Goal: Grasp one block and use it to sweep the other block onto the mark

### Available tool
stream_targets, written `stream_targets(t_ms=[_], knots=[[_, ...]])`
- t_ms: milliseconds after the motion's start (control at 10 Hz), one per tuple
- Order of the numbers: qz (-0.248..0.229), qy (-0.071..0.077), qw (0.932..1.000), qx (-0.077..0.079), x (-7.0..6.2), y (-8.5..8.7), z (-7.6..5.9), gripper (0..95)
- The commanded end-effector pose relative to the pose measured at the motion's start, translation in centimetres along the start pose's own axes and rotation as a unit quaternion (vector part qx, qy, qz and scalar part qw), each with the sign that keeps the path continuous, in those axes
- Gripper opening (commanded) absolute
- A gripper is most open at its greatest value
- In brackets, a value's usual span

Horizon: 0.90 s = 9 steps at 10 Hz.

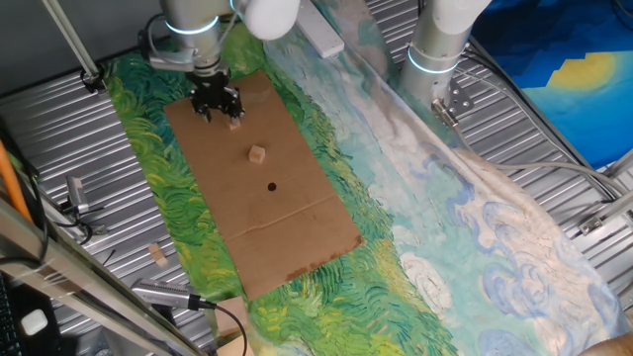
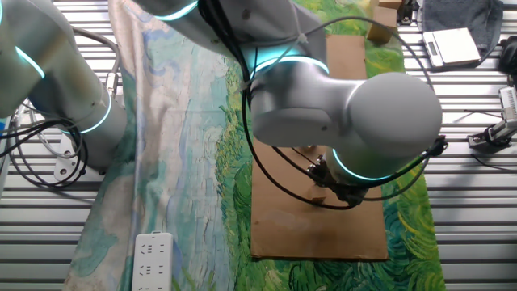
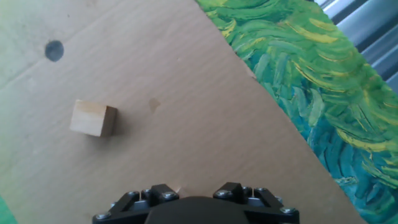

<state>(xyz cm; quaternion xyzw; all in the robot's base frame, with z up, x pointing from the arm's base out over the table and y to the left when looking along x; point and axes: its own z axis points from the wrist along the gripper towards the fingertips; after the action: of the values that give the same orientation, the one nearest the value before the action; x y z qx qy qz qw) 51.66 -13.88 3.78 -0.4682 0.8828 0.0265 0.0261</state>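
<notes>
Centrally, free block (image 1: 257, 153) on cardboard (image 1: 297, 232), near mark (image 1: 272, 186).

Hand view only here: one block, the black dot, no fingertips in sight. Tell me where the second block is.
Observer: One fixed view shows a second block on the cardboard, right beside the gripper. I cannot tell whether it is clamped.
Operator: Report anything lying off the cardboard.
Observer: A small wooden piece lies at the edge of the green cloth, apart from the gripper.
</notes>
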Motion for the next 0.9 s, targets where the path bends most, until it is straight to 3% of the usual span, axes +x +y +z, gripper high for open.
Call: stream_targets(t_ms=[100, 400, 500, 800, 900], knots=[[-0.005, 0.005, 1.0, 0.003, 0.2, -0.1, 0.1, 57.0], [-0.028, 0.013, 0.9993, 0.019, 0.4, -0.1, 1.2, 57.0], [-0.032, 0.019, 0.999, 0.026, 0.5, -0.1, 1.6, 38.0], [-0.027, 0.026, 0.9987, 0.035, 0.5, -0.2, 1.6, 38.0], [-0.023, 0.024, 0.9988, 0.035, 0.5, -0.2, 1.6, 19.0]])
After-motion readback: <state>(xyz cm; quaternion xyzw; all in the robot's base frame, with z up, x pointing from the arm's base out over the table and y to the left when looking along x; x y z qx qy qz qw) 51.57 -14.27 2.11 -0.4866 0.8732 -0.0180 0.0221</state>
